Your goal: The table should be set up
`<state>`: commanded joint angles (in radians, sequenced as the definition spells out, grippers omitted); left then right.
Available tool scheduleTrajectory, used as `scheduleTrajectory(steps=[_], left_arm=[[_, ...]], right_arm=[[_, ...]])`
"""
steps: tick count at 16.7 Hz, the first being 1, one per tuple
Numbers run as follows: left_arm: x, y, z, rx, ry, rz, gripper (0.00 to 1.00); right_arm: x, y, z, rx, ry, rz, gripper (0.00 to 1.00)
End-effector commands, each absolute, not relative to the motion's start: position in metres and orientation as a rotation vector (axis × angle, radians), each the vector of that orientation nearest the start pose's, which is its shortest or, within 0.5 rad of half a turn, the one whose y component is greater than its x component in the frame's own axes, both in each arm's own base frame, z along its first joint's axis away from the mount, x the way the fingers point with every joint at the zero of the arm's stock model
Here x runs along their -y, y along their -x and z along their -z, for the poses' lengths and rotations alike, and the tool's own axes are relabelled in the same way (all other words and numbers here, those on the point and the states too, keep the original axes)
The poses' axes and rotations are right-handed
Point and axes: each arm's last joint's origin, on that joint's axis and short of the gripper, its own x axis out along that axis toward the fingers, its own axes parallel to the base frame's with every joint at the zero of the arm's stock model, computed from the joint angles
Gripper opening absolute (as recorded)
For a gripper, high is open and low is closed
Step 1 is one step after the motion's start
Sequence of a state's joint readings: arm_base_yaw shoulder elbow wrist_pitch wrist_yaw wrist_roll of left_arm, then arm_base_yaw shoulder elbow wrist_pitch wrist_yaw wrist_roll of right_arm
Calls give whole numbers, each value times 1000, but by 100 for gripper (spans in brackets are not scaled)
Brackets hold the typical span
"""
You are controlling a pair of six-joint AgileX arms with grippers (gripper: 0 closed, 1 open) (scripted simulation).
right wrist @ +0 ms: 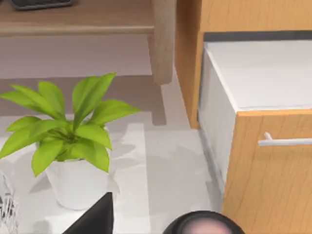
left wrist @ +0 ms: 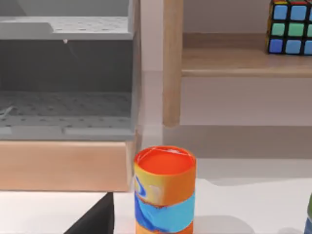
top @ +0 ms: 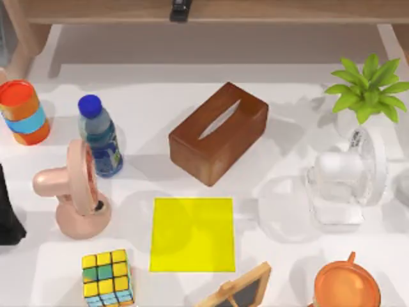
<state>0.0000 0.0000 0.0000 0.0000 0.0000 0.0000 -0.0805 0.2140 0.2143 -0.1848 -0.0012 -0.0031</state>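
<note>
A light wooden shelf (top: 204, 11) runs along the back on a wooden leg (left wrist: 172, 63). A wooden cabinet (right wrist: 258, 161) with a metal handle (right wrist: 285, 141) stands nearby.

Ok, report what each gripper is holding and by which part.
The left gripper is not holding anything; for the right one, it cannot be told. A dark part of the left arm sits at the table's left edge, touching no object.
</note>
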Motion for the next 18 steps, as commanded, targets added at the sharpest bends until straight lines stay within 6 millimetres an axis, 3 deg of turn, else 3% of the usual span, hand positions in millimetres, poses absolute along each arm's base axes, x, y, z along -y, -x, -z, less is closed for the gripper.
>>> scheduleTrajectory(steps=[3,5,8,10,13,16,18], left_arm=[[1,-106,-160,0,0,0,100],[1,-106,-160,0,0,0,100],[1,-106,-160,0,0,0,100],[1,-106,-160,0,0,0,100],[1,-106,-160,0,0,0,100],[1,-106,-160,0,0,0,100],[1,-106,-160,0,0,0,100]], right_arm=[[20,-126,-243,-356,-18,149,100],[29,-148,-278,-482,-32,193,100],[53,-204,-322,-682,-58,249,100],[77,-253,-335,-827,-80,279,100],[117,-331,-324,-1039,-111,294,100],[148,-397,-284,-1219,-131,271,100],[160,-430,-251,-1315,-140,244,100]])
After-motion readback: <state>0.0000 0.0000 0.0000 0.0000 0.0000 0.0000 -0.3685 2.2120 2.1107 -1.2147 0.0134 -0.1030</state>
